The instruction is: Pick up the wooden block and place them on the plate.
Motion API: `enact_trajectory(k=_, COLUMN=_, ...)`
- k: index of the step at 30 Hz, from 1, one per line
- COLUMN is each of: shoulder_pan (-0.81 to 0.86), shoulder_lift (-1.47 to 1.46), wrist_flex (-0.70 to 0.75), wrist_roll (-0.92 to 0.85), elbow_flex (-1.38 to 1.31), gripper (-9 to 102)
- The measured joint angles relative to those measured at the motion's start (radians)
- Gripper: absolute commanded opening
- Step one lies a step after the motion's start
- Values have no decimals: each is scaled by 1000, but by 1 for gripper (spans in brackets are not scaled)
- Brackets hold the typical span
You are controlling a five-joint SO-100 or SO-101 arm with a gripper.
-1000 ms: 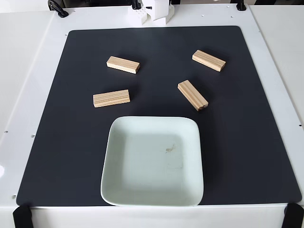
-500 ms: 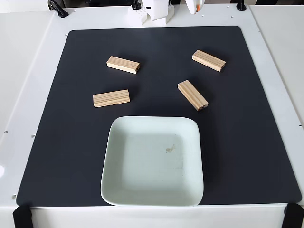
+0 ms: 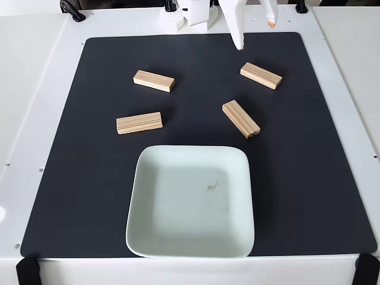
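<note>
At the top edge of the frame in the fixed view, the claw [image 3: 254, 34] hung with its two fingers spread and nothing between them — one white finger reaching down over the black mat [image 3: 71, 178], the other showing an orange tip further right. Just below it, in the upper right, lay the nearest wooden block [image 3: 260, 75]. A second block [image 3: 240, 118] sat angled right of centre, a third [image 3: 154, 81] in the upper left and a fourth [image 3: 139, 123] left of centre, all flat on the mat and apart from one another. The plate [image 3: 135, 196] waited empty at lower centre on the black mat. The blocks looked light, stiff and dry-grained — likely best pinched across the narrow width at mid-length.
</note>
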Motion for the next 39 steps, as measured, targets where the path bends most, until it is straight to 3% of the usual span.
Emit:
enact_trajectory(k=7, shoulder_pan=9, shoulder_lift=-127, wrist_flex=-9, wrist_roll=-29, elbow_flex=-20, gripper=41)
enact_trajectory(k=21, shoulder_pan=-144, shoulder_lift=-149, wrist_flex=-12, wrist_roll=17, elbow_flex=-6, gripper=41)
enact_trajectory(k=31, shoulder_pan=-160, shoulder_lift=-201, wrist_flex=-267, wrist_roll=46, elbow_flex=120, gripper=41)
enact_trajectory(k=39, shoulder_pan=-161, shoulder_lift=-272, wrist_flex=-321, wrist_roll=83, elbow_flex=120, gripper=41)
